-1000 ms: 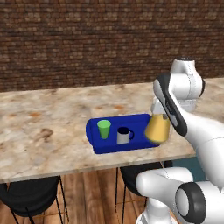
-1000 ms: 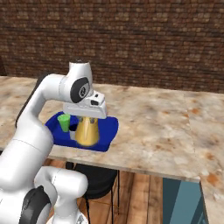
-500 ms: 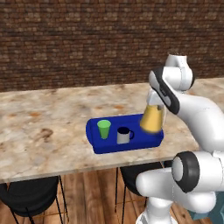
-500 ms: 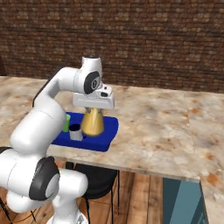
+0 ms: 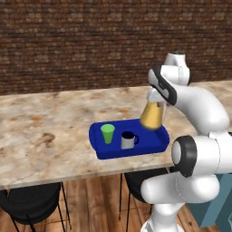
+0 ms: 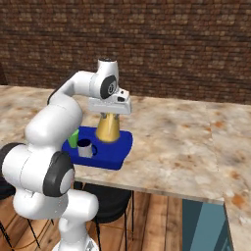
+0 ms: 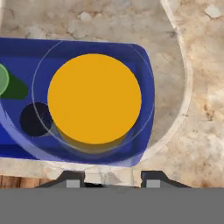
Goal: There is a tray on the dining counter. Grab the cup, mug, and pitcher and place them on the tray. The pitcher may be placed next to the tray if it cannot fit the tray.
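On the dining counter (image 5: 50, 118) lies the blue tray (image 5: 105, 152), with the green cup (image 5: 107, 133) and the grey mug (image 5: 128, 140) standing on its left half. My gripper (image 5: 155, 99) is shut on the neck of the pitcher (image 5: 152, 116), whose orange-filled body hangs low over the tray's right end. The right base view has the pitcher (image 6: 108, 128) under the gripper (image 6: 110, 111), next to the mug (image 6: 85, 148) and cup (image 6: 73, 138) on the tray (image 6: 115, 157). From the hand, the pitcher (image 7: 94, 98) covers the tray (image 7: 26, 52); the mug (image 7: 37, 119) and cup (image 7: 2, 79) lie left.
A dark brick wall runs behind the counter. Black stools (image 5: 29, 204) stand under the counter's near edge, over a wooden floor. Bare marble (image 6: 191, 142) stretches right of the tray. A teal cabinet corner (image 6: 203, 228) sits at the lower right.
The arm has carried the pitcher away from the counter's near edge, leftward and farther from the base, over the tray's right end. Cup, mug and tray have not moved.
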